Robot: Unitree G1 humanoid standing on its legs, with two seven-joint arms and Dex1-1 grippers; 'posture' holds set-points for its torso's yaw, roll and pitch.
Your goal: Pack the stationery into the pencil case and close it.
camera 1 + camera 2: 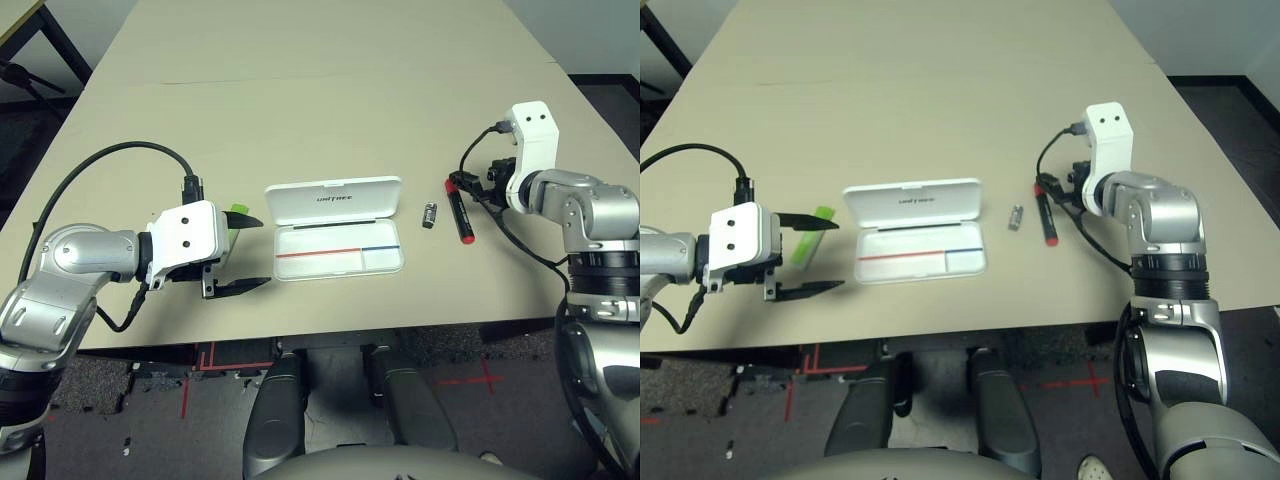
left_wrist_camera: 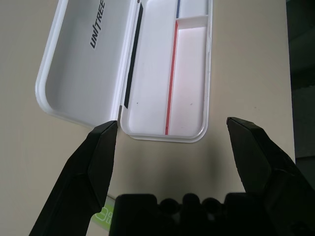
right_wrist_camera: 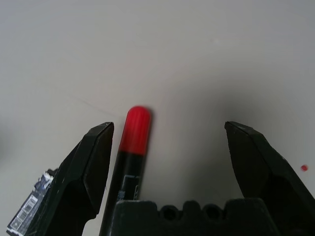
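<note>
Your bench (image 1: pixel 330 120) carries 4 items.

1. Pencil case (image 1: pixel 335 227): white, flat, lying open at the middle of the bench. Its lid is folded back flat on the far side, logo text showing. The tray on the near side is marked with a red line and a blue line. In the left wrist view you see no stationery in the part of the tray that shows.

2. Lime-green and white stick (image 1: pixel 810 237): lying on the bench to the left of the pencil case, apart from it, partly covered by your left gripper.

3. Small dark grey-silver piece (image 1: pixel 429 215): lying on the bench just to the right of the pencil case, between it and the marker, touching neither.

4. Red-and-black marker (image 1: pixel 461 211): lying on the bench right of the small piece, its length running away from you, red cap at the far end in the right wrist view.

Your left gripper (image 1: pixel 245 255): fingers spread wide, holding nothing, pointing toward the left end of the pencil case, over the green stick.

Your right gripper (image 3: pixel 167 147): fingers spread wide, holding nothing, over the marker, which lies close by 1 finger (image 3: pixel 91 167). The small piece shows just outside that finger.
</note>
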